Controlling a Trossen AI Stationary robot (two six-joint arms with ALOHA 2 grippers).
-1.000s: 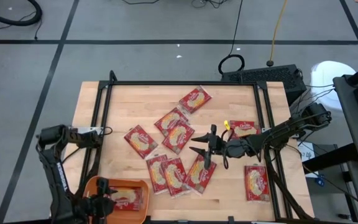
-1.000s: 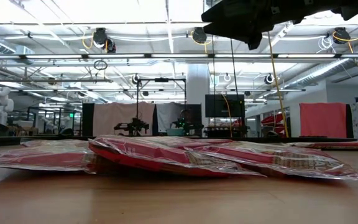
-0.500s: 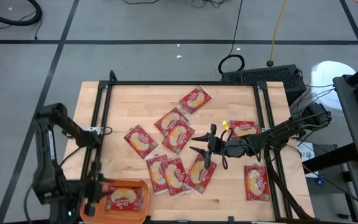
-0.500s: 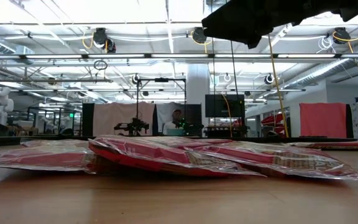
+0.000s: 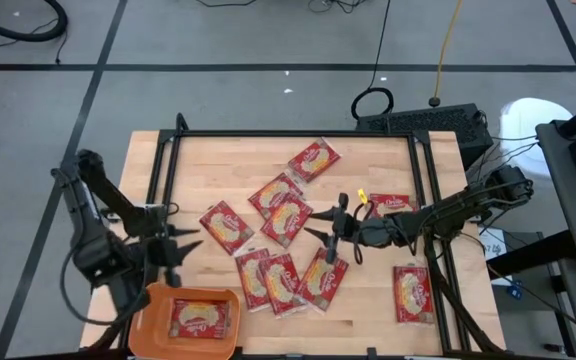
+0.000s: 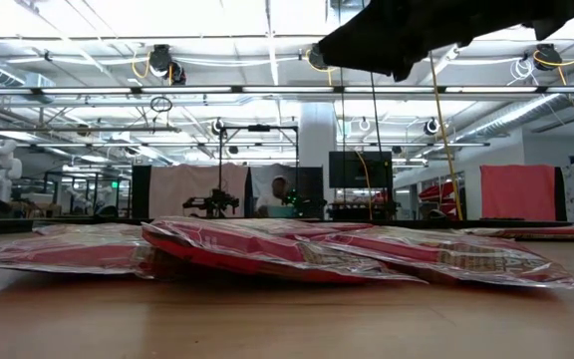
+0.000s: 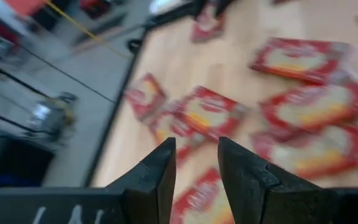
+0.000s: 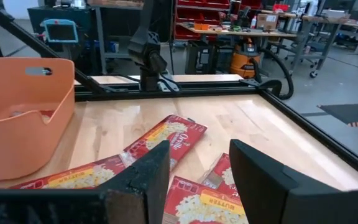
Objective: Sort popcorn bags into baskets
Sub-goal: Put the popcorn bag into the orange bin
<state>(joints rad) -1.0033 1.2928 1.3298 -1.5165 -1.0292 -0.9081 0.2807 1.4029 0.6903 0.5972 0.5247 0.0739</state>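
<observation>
Currently one flat red popcorn packet with a yellow-cream picture lies inside the orange plastic rectangular tub with rounded corners, which sits at the table's near-left corner in the high view. Left gripper is above the bare wooden tabletop just past the tub's far rim, empty; in the left wrist view its two dark fingers stand a narrow gap apart with nothing between them.

Right gripper hovers mid-table over the packet cluster, fingers spread apart, holding nothing; the right wrist view shows the gap between its fingers clear, with packets on the wood beneath.

Remaining packets are loose on the table. One lies alone toward the far edge. Two overlap near the centre. One sits left of centre. Three overlapping packets lie in a row near the front edge, the rightmost just under the right gripper. One sits near the right rail, partly covered by the right arm, and one lies at the near-right by the frame.

Low view shows flat red packets overlapping on the wood, with the dark underside of an arm overhead; which arm cannot be told from that view alone. A person is visible far back in the room.
</observation>
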